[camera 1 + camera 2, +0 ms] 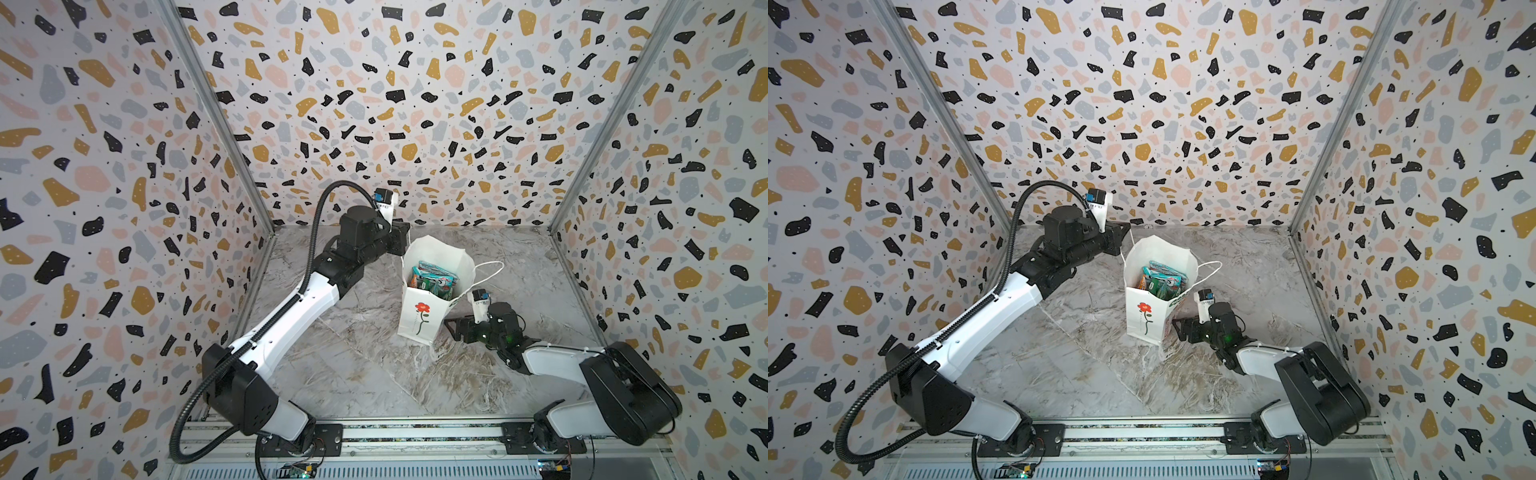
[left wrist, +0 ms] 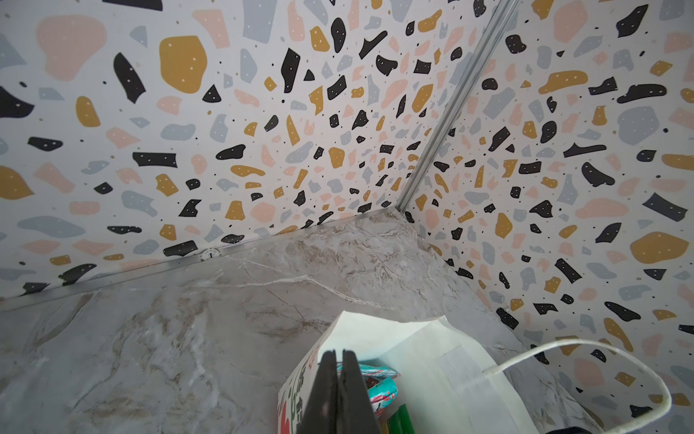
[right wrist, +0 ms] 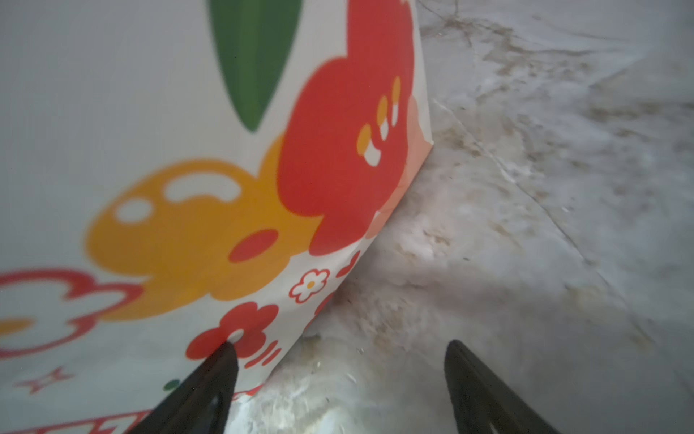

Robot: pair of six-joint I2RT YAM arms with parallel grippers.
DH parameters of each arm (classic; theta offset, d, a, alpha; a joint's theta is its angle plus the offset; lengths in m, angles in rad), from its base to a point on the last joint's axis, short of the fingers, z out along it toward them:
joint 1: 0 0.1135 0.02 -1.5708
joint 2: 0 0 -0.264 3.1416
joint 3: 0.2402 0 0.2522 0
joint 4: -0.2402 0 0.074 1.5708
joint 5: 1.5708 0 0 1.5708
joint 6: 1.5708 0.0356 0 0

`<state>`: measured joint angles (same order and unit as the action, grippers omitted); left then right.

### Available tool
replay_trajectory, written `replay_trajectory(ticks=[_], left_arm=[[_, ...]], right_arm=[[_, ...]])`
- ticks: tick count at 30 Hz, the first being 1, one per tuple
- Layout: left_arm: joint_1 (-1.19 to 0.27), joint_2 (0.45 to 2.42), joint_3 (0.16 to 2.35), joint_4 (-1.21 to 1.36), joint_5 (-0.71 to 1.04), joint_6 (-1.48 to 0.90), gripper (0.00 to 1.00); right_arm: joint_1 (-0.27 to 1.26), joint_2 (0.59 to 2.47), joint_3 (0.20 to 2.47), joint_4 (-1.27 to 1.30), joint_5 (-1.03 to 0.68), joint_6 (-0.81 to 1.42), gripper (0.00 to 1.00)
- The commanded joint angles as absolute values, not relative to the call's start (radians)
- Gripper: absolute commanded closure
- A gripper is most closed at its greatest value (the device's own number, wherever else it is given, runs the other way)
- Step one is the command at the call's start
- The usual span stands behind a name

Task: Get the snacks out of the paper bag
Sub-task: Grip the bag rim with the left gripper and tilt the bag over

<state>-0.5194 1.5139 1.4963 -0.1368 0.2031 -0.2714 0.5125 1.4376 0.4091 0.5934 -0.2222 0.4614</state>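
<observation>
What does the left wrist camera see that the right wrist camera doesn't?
Only the left wrist view: the left gripper shut, the snacks inside the paper bag, one cord handle, and the speckled walls. Only the right wrist view: the right gripper open beside the big red and orange flowers on the bag's broad side. Both: the white bag and the marble table.

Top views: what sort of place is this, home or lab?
Most likely a purpose-built robot test cell, not a home: terrazzo-print panel walls joined by metal corner strips, a marble-look tabletop, and two arms mounted on a rail at its front edge.
</observation>
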Motion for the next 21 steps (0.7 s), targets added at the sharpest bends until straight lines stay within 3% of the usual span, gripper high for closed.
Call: replay_trajectory(ticks=[1,11,21], left_arm=[[-0.478,1.554,1.667,-0.094,0.366,-0.174,1.0],[-0.427,1.712,1.954,-0.289,0.444,-0.109,1.0],[-0.429,1.726,1.965,-0.35,0.523,-0.046,1.0]], right_arm=[[0.575,1.504,0.479,0.738,-0.128,0.5,0.15],[0.692,1.738,0.657,0.936,-0.079,0.506,0.22],[0.745,1.937,0.833,1.044,-0.084,0.548,0.24]])
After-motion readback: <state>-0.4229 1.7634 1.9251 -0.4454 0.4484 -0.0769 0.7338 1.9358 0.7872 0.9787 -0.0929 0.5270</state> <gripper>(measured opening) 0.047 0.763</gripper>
